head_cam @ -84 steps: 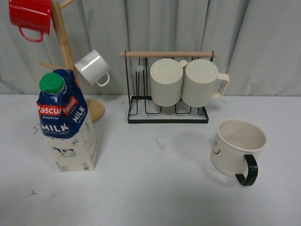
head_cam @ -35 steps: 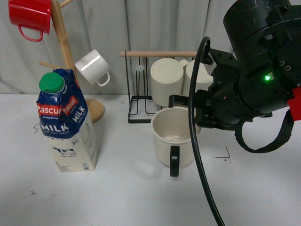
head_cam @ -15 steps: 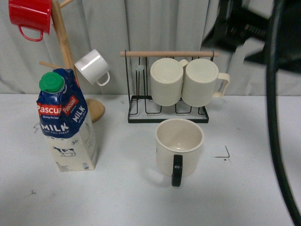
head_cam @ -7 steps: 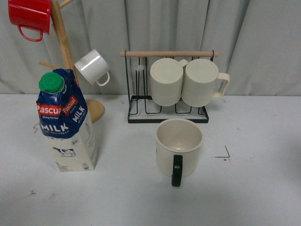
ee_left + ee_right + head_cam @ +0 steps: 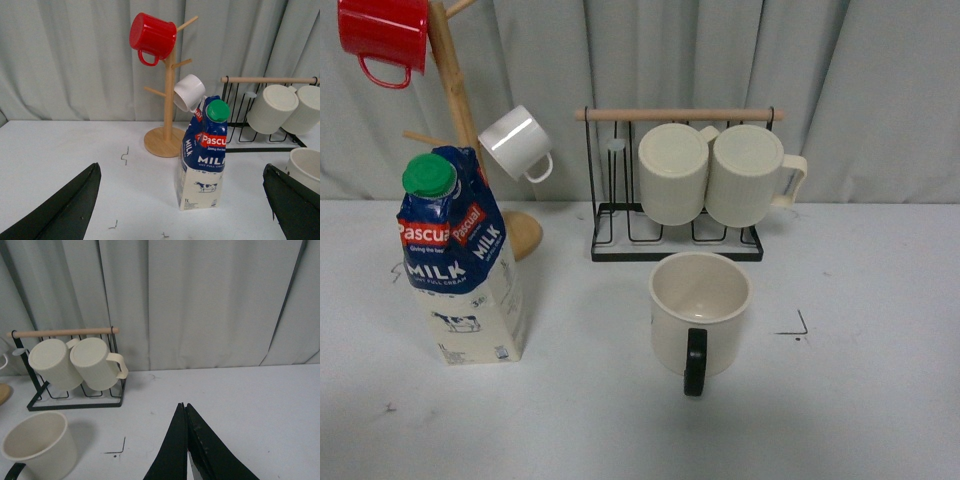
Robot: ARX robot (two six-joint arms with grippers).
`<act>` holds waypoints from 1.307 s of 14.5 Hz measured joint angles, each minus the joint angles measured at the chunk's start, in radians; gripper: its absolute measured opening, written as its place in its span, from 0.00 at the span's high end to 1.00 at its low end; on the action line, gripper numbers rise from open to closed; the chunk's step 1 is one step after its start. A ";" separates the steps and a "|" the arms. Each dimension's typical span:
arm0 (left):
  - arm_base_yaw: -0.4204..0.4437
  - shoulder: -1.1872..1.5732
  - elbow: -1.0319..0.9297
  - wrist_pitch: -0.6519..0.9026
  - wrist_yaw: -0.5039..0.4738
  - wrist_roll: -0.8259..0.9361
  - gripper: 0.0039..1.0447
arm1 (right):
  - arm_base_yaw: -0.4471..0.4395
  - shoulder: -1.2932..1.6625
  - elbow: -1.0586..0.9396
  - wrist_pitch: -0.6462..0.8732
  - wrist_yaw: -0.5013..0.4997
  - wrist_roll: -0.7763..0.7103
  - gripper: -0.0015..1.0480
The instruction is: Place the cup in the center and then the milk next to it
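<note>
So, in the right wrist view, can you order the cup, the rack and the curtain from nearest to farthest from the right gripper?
1. The cup: on the table, close beside the right gripper.
2. The rack: behind the cup, near the table's far edge.
3. The curtain: at the very back, behind the rack.

My front camera looks slightly down across the table (image 5: 620, 430) toward the curtain (image 5: 880, 90), with the milk (image 5: 460, 260) at frame left and the cup (image 5: 700, 300) at centre. The left wrist camera faces the milk from low and nearby. The right wrist camera shares the cup and mug rack (image 5: 620, 115) with the front view.
</note>
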 joint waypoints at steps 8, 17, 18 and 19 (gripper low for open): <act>0.000 0.000 0.000 0.000 0.000 0.000 0.06 | 0.003 -0.268 -0.094 -0.170 0.000 0.000 0.98; 0.000 0.000 0.000 0.000 0.000 0.000 0.06 | 0.003 -0.545 -0.095 -0.436 0.000 0.000 0.98; 0.000 0.000 0.000 0.000 0.000 0.000 0.06 | 0.003 -0.563 -0.095 -0.455 0.000 0.000 0.98; 0.000 0.000 0.000 0.000 0.000 0.000 0.06 | 0.003 -0.583 -0.095 -0.473 0.000 0.000 0.98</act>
